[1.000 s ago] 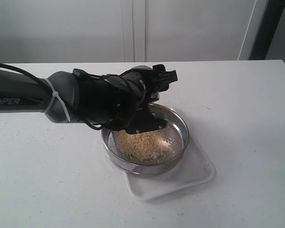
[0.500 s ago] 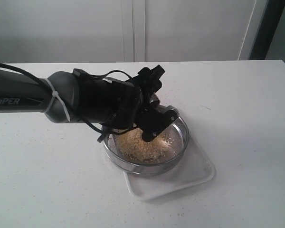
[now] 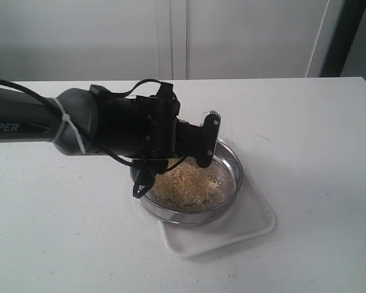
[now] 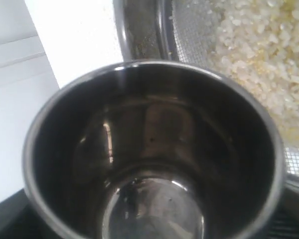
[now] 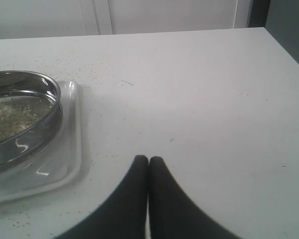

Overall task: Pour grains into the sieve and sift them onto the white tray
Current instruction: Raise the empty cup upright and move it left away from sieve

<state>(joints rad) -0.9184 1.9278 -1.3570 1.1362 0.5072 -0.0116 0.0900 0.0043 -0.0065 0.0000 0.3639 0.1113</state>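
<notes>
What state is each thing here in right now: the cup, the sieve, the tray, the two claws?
Left gripper: closed on the small rounded steel cup.
Cup: empty, by the sieve's rim.
Wide round steel mesh sieve: sitting on the tray, holding grains.
Yellow and whitish grains: heaped in the sieve.
Flat white rectangular tray: under the sieve; sifted grains not discernible.
Right gripper: shut, empty.

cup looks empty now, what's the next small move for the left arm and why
Probably lift the left gripper clear and set the steel cup aside on the table: its inside shows bare, the grains already lie heaped in the sieve, and the sieve sits on the white tray awaiting sifting.
</notes>
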